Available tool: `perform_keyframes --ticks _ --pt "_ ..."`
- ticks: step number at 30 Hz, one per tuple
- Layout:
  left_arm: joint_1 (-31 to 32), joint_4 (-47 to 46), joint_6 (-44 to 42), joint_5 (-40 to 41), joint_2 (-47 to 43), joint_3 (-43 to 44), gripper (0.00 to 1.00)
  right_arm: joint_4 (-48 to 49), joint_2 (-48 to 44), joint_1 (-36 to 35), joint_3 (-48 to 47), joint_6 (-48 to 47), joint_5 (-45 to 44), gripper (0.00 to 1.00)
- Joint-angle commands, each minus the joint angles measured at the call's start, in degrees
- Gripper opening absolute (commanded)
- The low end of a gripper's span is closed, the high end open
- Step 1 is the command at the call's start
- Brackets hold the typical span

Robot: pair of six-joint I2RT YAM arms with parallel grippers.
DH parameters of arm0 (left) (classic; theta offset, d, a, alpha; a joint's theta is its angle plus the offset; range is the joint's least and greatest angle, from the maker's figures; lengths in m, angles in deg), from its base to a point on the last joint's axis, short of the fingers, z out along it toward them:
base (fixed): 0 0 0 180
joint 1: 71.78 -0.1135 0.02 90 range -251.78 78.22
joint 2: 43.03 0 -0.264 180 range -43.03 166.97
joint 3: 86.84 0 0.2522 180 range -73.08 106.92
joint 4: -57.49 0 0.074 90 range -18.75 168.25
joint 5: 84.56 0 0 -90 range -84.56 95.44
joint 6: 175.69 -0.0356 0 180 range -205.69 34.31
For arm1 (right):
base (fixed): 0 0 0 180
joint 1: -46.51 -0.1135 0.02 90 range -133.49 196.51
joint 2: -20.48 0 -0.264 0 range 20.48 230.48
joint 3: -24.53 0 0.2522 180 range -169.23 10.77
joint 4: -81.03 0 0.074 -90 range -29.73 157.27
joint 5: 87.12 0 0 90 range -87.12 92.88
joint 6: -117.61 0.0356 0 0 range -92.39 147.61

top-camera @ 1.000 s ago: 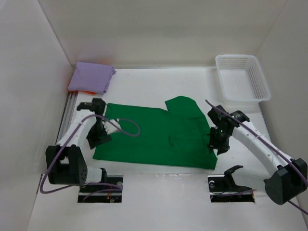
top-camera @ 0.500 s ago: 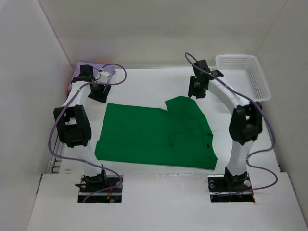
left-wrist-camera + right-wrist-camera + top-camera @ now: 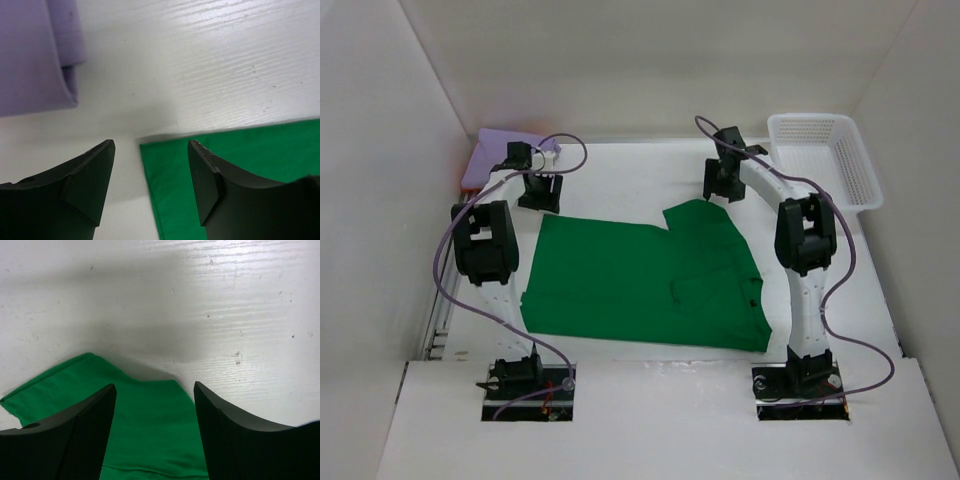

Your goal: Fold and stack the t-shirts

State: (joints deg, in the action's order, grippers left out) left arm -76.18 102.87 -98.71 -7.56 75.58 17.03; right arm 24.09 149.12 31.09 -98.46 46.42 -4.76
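Now both arms are stretched out to the far edge of the green t-shirt (image 3: 640,285), which lies partly folded on the table (image 3: 620,165). This looks like the next step of its fold, with the near side already folded in.

The left gripper (image 3: 151,147) hangs with its jaws apart and nothing between them. The shirt's far corner sits right under the gap, running off beneath the right-hand finger. Up beyond its left finger lies the lavender t-shirt (image 3: 35,50), already folded and close by, but apart from the green cloth. I can't make out the orange shirt with any confidence.

Over on the other side, the right gripper (image 3: 155,387) is also spread wide and empty. The rounded green sleeve end lies directly beneath it, with bare table ahead of the fingertips. The white basket (image 3: 818,118) stands off to this gripper's right, well apart.

So my call is that two shirts are out of the way and the green one is in hand, not yet gripped. The next move calls for both grippers to drop straight down and pinch corner and sleeve together. They need to catch every layer at the edge, then carry it evenly towards the near hem. If one side lags, the cloth will skew.
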Motion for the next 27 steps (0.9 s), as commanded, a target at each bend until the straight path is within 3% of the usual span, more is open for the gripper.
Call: perform_keyframes --ticks 1,10,12,18,21,27 --pt "0.76 -1.12 1.94 4.54 2.32 2.09 0.59 1.35 1.00 0.17 -3.35 -1.23 -0.19 0.69" --pt "2.07 -0.06 0.36 5.88 5.93 2.88 0.56 -8.92 6.97 -0.71 -14.59 -4.13 0.34 0.72" --pt "2.60 0.02 -0.08 4.91 5.59 2.80 0.48 -12.96 8.55 -0.79 -17.50 -3.69 1.92 0.72" --pt "3.48 0.73 -2.36 2.53 2.51 -0.62 0.09 -14.47 8.29 -0.71 -14.26 0.52 4.82 0.69" --pt "3.22 0.64 -3.15 2.53 -0.30 -3.26 0.04 -16.49 8.73 -0.71 -14.26 1.58 7.45 0.70" --pt "2.86 0.03 -5.35 4.03 -3.56 -6.17 0.04 -17.64 11.81 -1.41 -14.69 3.33 7.20 0.69"
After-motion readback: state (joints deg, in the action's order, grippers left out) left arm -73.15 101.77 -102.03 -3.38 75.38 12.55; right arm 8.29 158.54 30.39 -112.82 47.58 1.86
